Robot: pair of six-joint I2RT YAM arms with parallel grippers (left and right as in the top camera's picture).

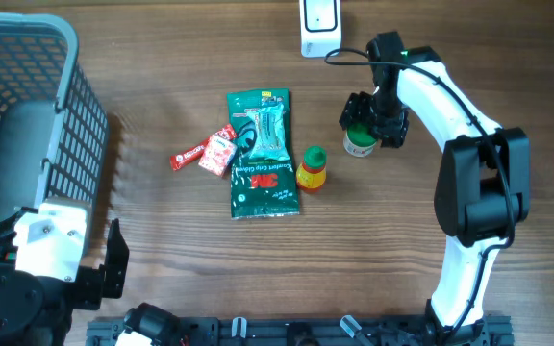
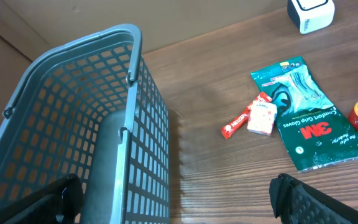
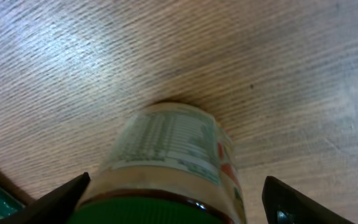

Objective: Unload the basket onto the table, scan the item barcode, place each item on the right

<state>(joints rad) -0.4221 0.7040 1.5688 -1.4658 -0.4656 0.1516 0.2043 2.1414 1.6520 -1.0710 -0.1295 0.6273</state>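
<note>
Listener: Where is the thing to be scanned, and which arm is nearer?

Onlooker: A small round jar with a green lid and a pale printed label [image 1: 359, 142] stands on the wooden surface [image 1: 162, 211], right of centre. The right tool [image 3: 176, 183] hangs directly over it, one finger on either side of the lid. The left tool [image 2: 174, 186] is well apart, down by the grey plastic mesh basket [image 2: 73, 112]. Its fingers are spread wide with nothing between them.

Listener: Is the jar gripped?

Onlooker: Not that I can see. The right tool stands wide, straddling the lid, and a sliver of wood shows between the jar and one finger. The jar looks upright, so its long axis points straight up at the tool, and the fingers would close across the lid.

Listener: And the scanner?

Onlooker: A white boxy device [image 1: 320, 24], which I take for the scanner, sits at the far edge, near the jar and slightly to its left. Only the overhead view shows the two together. The right wrist view gives the label's fine print instead. I can make out no barcode there, so it may be on a hidden side.
</note>
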